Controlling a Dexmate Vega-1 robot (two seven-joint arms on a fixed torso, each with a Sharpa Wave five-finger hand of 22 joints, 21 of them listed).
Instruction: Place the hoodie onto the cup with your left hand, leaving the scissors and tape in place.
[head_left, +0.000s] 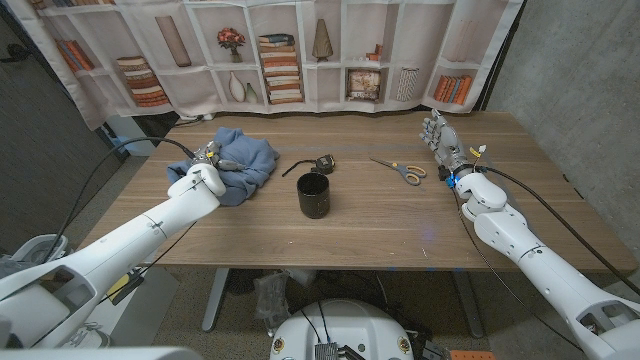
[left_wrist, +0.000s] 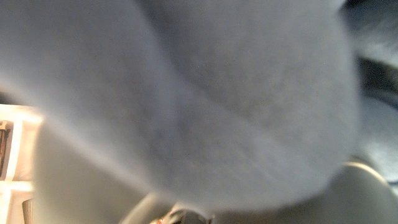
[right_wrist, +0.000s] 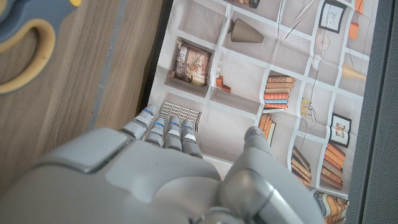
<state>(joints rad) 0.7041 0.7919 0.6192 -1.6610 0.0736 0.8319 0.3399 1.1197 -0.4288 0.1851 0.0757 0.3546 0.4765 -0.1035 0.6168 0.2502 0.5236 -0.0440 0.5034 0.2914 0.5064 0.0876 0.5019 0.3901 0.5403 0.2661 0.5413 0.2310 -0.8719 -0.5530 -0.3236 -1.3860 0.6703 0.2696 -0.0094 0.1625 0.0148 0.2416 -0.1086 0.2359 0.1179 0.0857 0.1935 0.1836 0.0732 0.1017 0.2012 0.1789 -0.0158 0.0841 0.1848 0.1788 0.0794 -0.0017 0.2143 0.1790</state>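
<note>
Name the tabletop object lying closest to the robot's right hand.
The scissors, with yellow-and-grey handles, lie just beside the right hand. The black cup, tape and blue hoodie sit farther toward the left.

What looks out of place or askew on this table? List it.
Little stands out. The blue hoodie lies crumpled in a heap, the left robot hand on it. The black cup stands upright; scissors lie flat. The tape sits behind the cup. Nothing looks spilled or damaged.
</note>
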